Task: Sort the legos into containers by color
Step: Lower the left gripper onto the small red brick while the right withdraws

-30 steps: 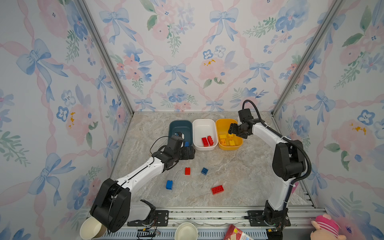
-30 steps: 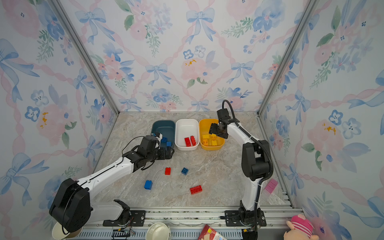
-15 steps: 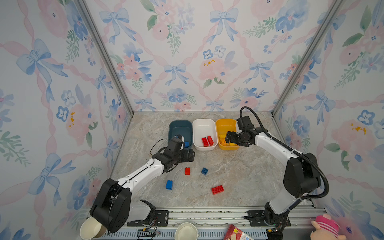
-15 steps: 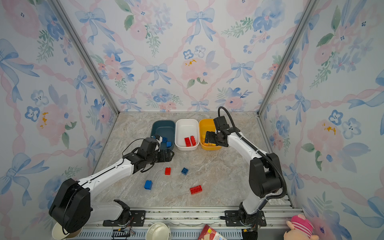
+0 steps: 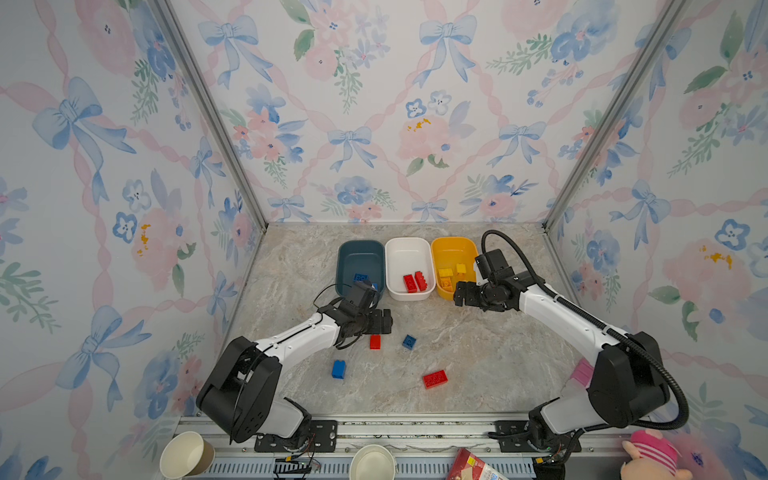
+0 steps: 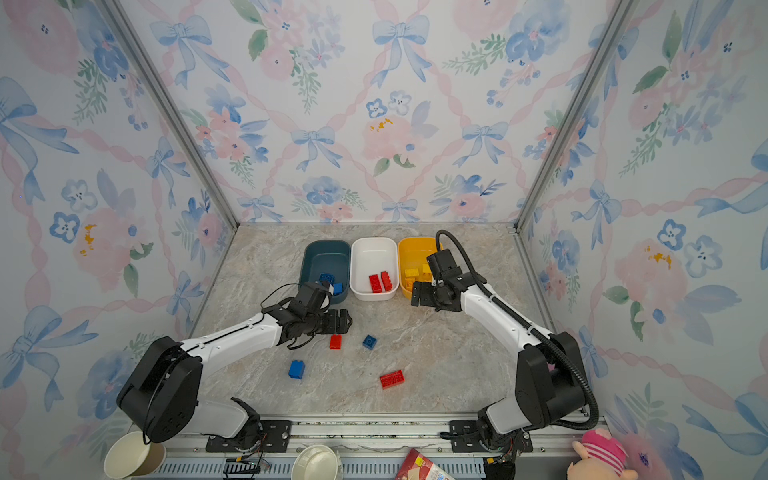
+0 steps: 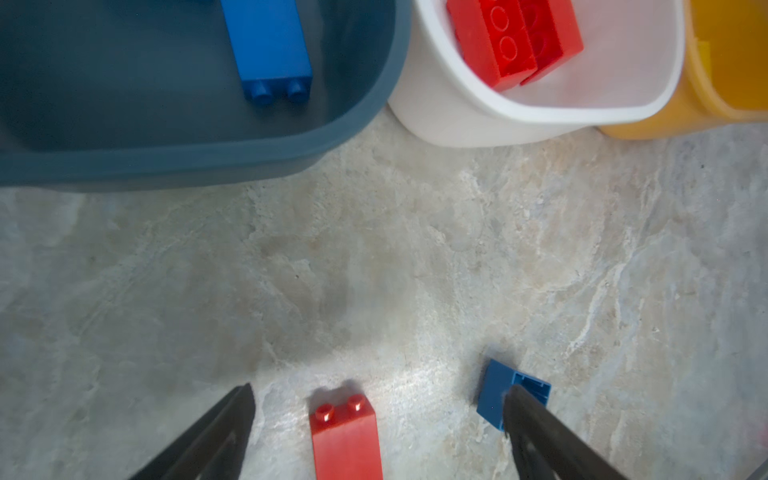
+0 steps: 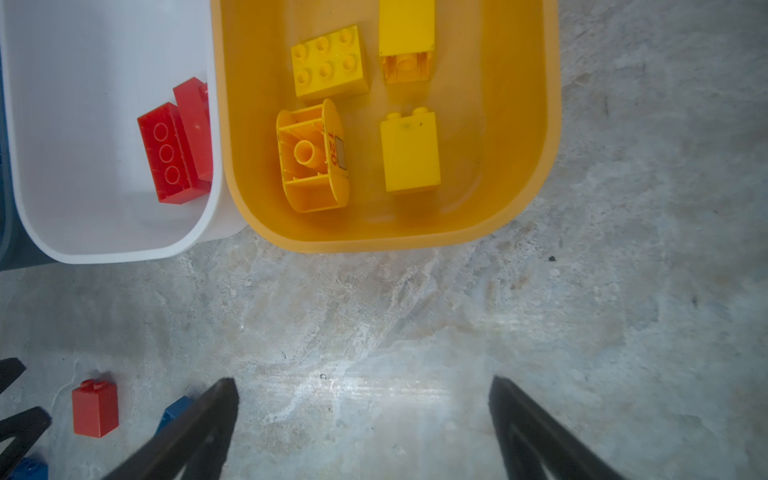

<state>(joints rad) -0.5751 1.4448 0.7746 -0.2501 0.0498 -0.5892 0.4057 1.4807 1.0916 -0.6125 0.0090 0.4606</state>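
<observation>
Seeing these lying loose on the table [image 5: 478, 345]: red brick [image 5: 375, 342], blue brick [image 5: 409, 341], second blue [image 5: 338, 369], long red [image 5: 434, 378]. Also seeing blues [image 5: 360, 277] in the blue tub [image 5: 360, 242], reds [image 5: 414, 281] in the white tub [image 5: 409, 255], yellows [image 5: 446, 273] in the yellow tub [image 5: 453, 248]. Catching the left gripper [image 7: 379, 390] gaping empty right by the red brick, right gripper [image 8: 362, 382] likewise just in front of the yellow tub.

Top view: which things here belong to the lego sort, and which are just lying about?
Job: dark blue plastic tub, white plastic tub, yellow plastic tub, sorted bricks inside them; loose small red plastic brick, small blue plastic brick, taller blue plastic brick, long red plastic brick.

Lying about: brown paper cup, white paper cup, red printed packet, pink plush toy.
</observation>
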